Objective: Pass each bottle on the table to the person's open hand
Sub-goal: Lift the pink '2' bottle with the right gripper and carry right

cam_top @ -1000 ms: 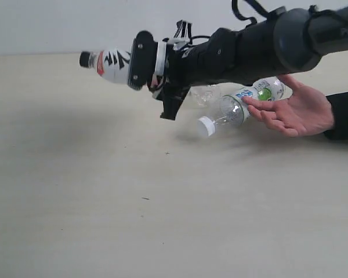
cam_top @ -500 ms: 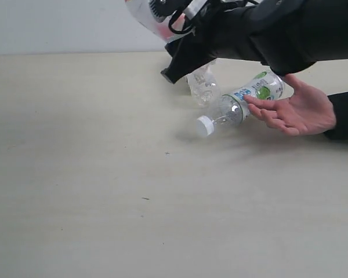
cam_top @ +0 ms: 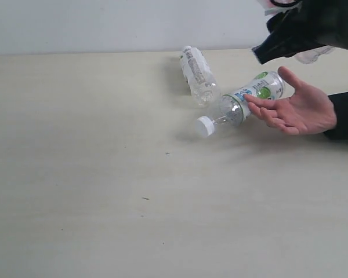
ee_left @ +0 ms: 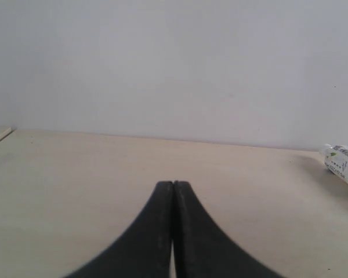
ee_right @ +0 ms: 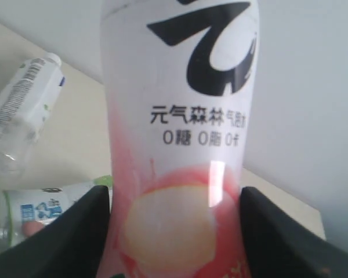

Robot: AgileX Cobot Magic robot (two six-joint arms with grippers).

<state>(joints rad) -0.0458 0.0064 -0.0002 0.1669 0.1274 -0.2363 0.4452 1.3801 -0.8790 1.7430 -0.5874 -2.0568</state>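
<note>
Bottle axes first: your white-capped bottle (cam_top: 238, 107) lies flat on the table (cam_top: 104, 202), cap toward the near left, label end touched by the person's open hand (cam_top: 298, 110). The white-print bottle (cam_top: 196, 75) lies just behind it, cap toward the far wall. Your right jaws, held partway apart, clamp the pink-white bottle (ee_right: 180, 116); its cap is cropped out. Your left jaws are pressed together, empty.

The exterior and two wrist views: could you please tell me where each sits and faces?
Exterior: off the arms, looking down across the table at the person's open hand and the green-blue bottle; right arm at top.
Left wrist: behind the shut left gripper, facing across the table to the wall.
Right wrist: behind the right gripper, which grips the pink-white bottle.
Exterior and right wrist share the green-blue bottle.
</note>
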